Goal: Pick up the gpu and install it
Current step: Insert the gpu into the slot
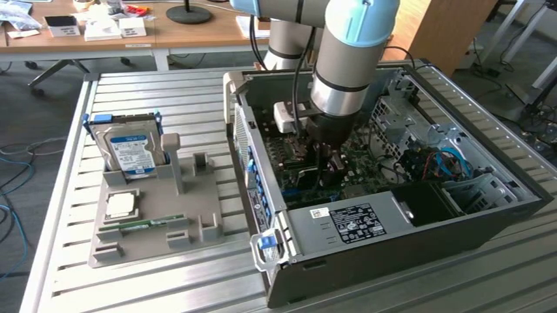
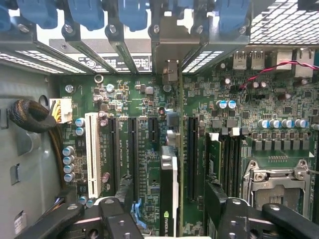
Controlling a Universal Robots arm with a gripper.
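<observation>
On the exterior view's left, a grey moulded parts holder (image 1: 156,225) lies on the slatted metal table (image 1: 174,91). In it a boxy silver hard drive with a blue-and-white label (image 1: 130,151) stands upright in a slot, a square silver processor chip (image 1: 120,205) lies flat in front of it, and a small narrow green memory stick (image 1: 143,224) rests in a groove nearer the camera. Toward the middle stands the open dark grey computer case (image 1: 487,225), side panel off, with the green motherboard (image 1: 370,173) exposed and a silver power supply box with a black label (image 1: 353,222) at its near edge. The grey and light-blue robot arm (image 1: 348,59) reaches down into the case, its black claw (image 1: 329,171) low over the board. In the wrist view the claw (image 2: 172,219) is spread, its two black fingers (image 2: 112,219) apart on either side of the gpu (image 2: 169,186), a thin black card with a green NVIDIA logo. The fingers stand clear of the card rather than pinching it. The gpu stands on edge in a long expansion slot on the motherboard (image 2: 139,99), in line with a silver bracket strip (image 2: 169,50) at the case's rear wall.
</observation>
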